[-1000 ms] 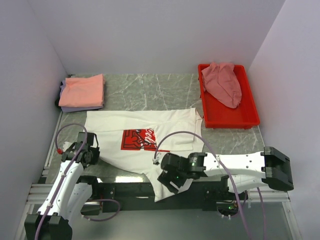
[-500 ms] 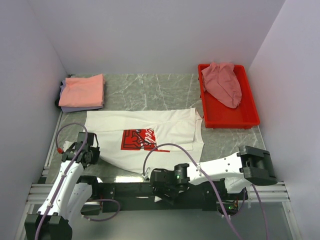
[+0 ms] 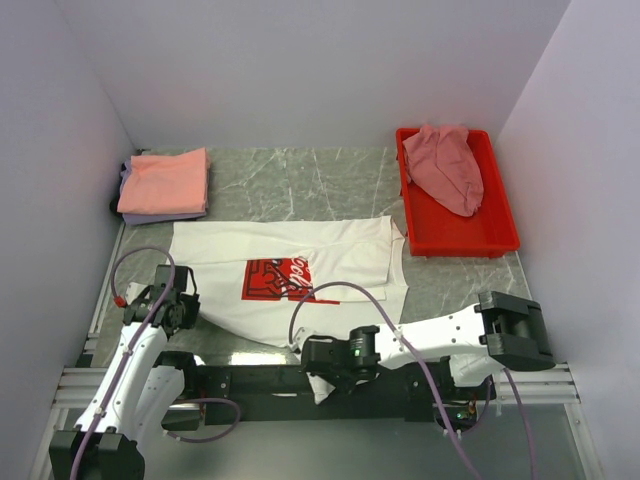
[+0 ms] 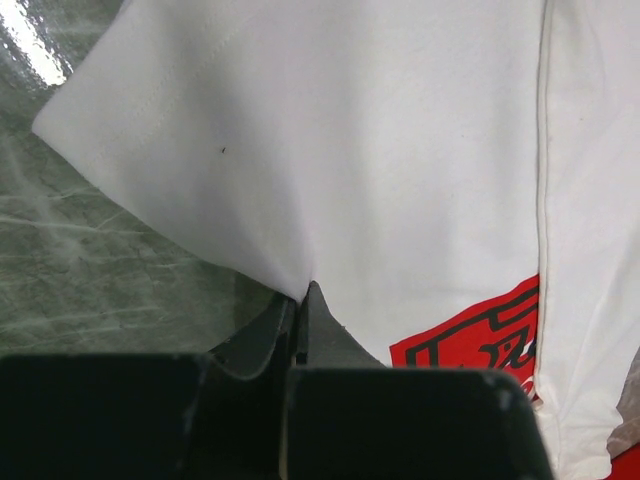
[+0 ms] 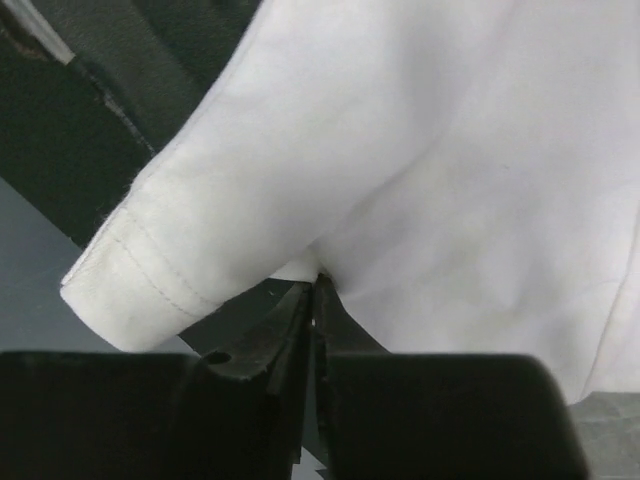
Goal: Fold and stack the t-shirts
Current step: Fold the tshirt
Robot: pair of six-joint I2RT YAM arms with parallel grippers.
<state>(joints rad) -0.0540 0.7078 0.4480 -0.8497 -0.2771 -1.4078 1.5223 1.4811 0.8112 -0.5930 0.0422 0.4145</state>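
Well, R hand (image 5: 316,287) tight on tee (image 5: 450,170)

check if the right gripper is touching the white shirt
Touching. The right wrist view shows the right gripper with its jaws pinched together on a fold of the white shirt, beside the sleeve hem.

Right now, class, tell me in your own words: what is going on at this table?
Two robot arms are handling a white t-shirt spread on the table. The left arm has its jaws shut on the shirt's near left edge. The right arm has its jaws pinched on the part hanging over the near edge. A folded salmon-orange shirt lies on a lavender one at the far left. A crumpled dusty-pink shirt sits in the red tray.
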